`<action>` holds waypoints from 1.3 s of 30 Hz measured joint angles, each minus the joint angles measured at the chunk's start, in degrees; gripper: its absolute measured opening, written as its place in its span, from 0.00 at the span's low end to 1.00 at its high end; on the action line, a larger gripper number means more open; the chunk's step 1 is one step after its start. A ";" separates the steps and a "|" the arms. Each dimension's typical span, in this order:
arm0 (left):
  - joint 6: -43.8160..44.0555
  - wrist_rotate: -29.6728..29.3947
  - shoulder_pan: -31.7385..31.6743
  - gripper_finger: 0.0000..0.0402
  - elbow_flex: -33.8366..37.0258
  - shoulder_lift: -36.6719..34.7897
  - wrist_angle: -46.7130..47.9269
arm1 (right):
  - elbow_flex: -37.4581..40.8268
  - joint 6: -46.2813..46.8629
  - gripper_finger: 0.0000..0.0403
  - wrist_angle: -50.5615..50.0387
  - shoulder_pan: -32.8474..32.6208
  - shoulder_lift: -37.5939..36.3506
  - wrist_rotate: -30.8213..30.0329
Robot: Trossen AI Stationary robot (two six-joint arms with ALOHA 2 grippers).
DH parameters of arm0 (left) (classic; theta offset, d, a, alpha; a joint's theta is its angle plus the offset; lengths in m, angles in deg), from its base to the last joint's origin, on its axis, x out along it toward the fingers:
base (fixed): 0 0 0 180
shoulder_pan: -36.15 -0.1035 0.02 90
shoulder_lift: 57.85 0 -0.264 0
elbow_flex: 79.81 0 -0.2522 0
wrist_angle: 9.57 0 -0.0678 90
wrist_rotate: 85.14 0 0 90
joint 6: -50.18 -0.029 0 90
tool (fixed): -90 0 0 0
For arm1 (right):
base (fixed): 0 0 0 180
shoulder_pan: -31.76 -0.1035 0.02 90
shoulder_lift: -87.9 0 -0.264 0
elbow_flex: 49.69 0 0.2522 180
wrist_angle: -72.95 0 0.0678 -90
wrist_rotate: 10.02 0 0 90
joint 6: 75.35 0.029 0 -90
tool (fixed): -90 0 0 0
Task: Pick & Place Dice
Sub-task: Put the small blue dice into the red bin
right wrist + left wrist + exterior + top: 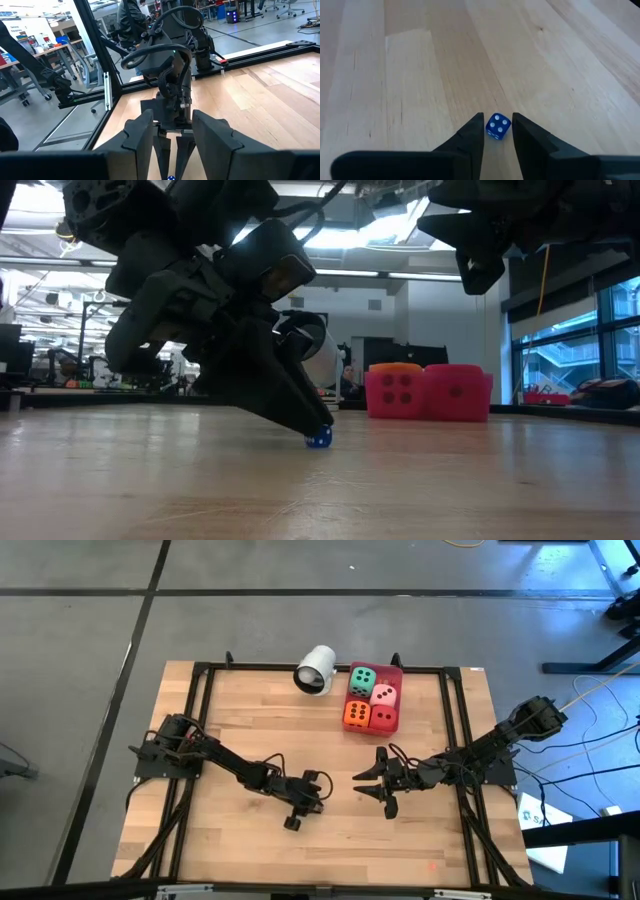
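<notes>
Four soft dice sit in the flat red tray at the far edge: green, pink, orange and red. No gripper touches them. My left gripper is low over the table's middle, its fingers pointing down around a tiny blue die with white pips, which also shows in the low view. My right gripper hovers open just to the right of it, facing the left arm. My left gripper has the tiny blue die between its two fingertips, one on each side face. The fingers slant down from the table's left. The die sits on the wood, four pips up.
A white cup lies on its side at the far edge, left of the tray. Black frame rails run along the table's left, right and far sides. Bare wood lies near and between the arms.
</notes>
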 joint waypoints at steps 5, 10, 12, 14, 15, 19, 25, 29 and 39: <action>0.50 0.00 0.02 0.27 -0.01 0.00 0.50 | 0.00 0.02 0.34 0.00 -0.01 0.00 0.00; 0.65 0.00 0.02 0.31 -0.02 0.15 0.13 | 0.00 0.02 0.34 0.00 -0.01 0.00 0.00; 0.65 -0.04 0.02 0.33 -0.09 0.78 -0.97 | 0.00 -0.01 0.34 0.00 -0.01 0.00 0.00; 0.85 0.00 0.02 0.33 -0.09 1.74 -1.84 | 0.00 0.01 0.34 0.00 -0.01 0.00 0.00; 1.04 0.02 -0.06 0.34 -0.09 2.00 -1.95 | 0.00 -0.01 0.34 -0.02 0.01 0.00 0.00; 1.76 0.24 -0.37 0.34 -0.11 2.05 -1.53 | 0.00 0.00 0.34 -0.02 0.00 0.00 0.00; 1.73 0.47 -0.37 0.30 -0.12 2.05 -1.13 | 0.00 0.02 0.34 -0.02 0.01 0.00 0.00; 1.72 0.63 -0.37 0.24 -0.13 2.05 -1.05 | 0.00 0.00 0.34 -0.04 0.00 0.00 0.00; 1.54 0.42 -0.39 0.12 -0.11 2.08 -0.94 | 0.00 0.00 0.34 -0.04 -0.01 0.00 0.00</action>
